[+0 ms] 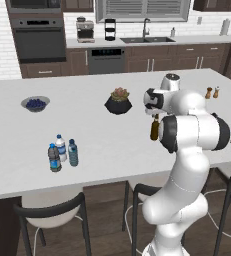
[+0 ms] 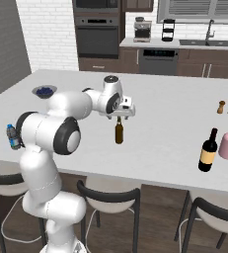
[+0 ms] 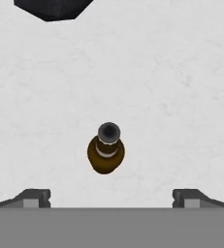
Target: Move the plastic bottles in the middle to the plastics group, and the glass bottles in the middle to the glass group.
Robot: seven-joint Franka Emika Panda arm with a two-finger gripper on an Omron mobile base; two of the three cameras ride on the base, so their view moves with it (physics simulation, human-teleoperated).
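Hand view: gripper spread above brown bottle; dark planter beyond.

A bowl of blueberries, a potted succulent and shakers on the counter

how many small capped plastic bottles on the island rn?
3, clustered at the island's front left: dark blue-labelled bottle, clear white-labelled bottle, light-blue water bottle. The arm may hide others.
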